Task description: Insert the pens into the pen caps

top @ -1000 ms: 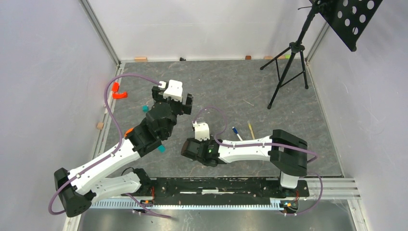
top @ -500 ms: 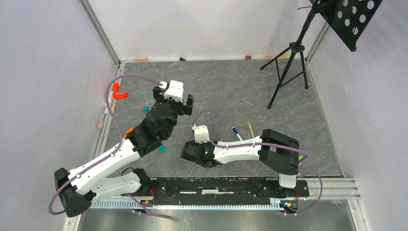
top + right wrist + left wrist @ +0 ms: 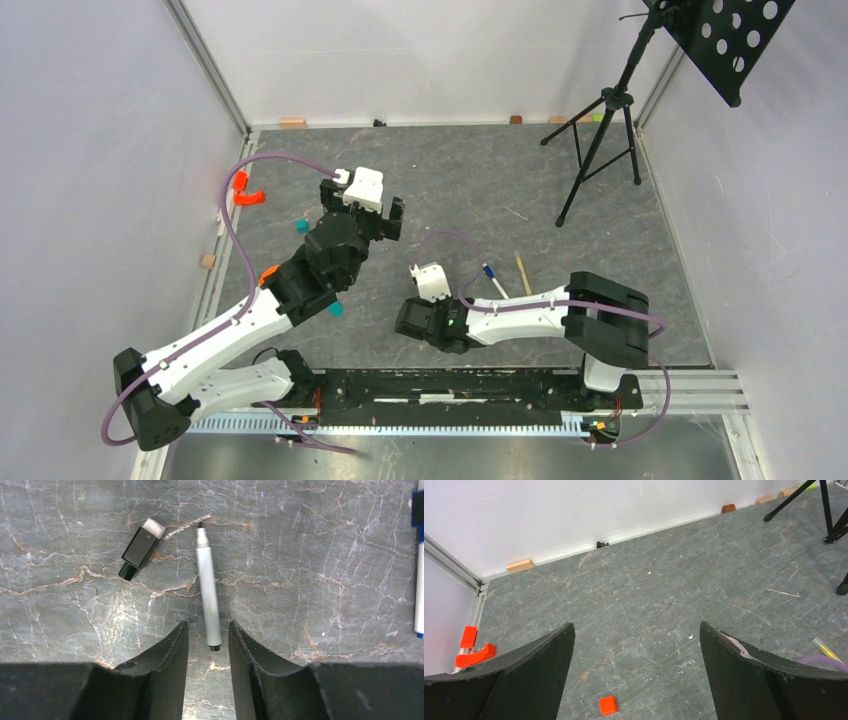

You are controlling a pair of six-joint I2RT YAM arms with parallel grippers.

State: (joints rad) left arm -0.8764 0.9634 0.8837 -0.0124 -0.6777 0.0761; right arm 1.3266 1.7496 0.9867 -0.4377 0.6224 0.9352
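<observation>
**Ana:** Rightward goes the right gripper (image 3: 416,320) since half a second ago, forearm sliding with it; the left arm hardly stirs. From above, a blue-capped white pen (image 3: 491,277) and the yellow-olive pen (image 3: 521,270) lie close together on the table (image 3: 450,180), just beyond that forearm.

**Ben:** And what is it reaching for?

**Ana:** That view hides it under the wrist.

**Ben:** Left wrist camera?

**Ana:** The left gripper (image 3: 636,630) has its fingers wide apart, holding nothing. A red cube (image 3: 608,705) sits below them, and the yellow-olive pen's end peeps in at the right edge. No cap shows there.

**Ben:** Right wrist camera?

**Ana:** It alone shows the bare white pen (image 3: 208,597), nib pointing away, back end lying in the narrow gap between the parted fingers. They do not touch it. The black cap (image 3: 140,550) lies tilted just left of the nib, not touching it.

**Ben:** So the step, I judge, is grasping that pen.

**Ana:** Agreed. Better to come forward along the barrel and close squarely near its middle, so it doesn't pivot, leaving the nib end free for the cap.
</observation>
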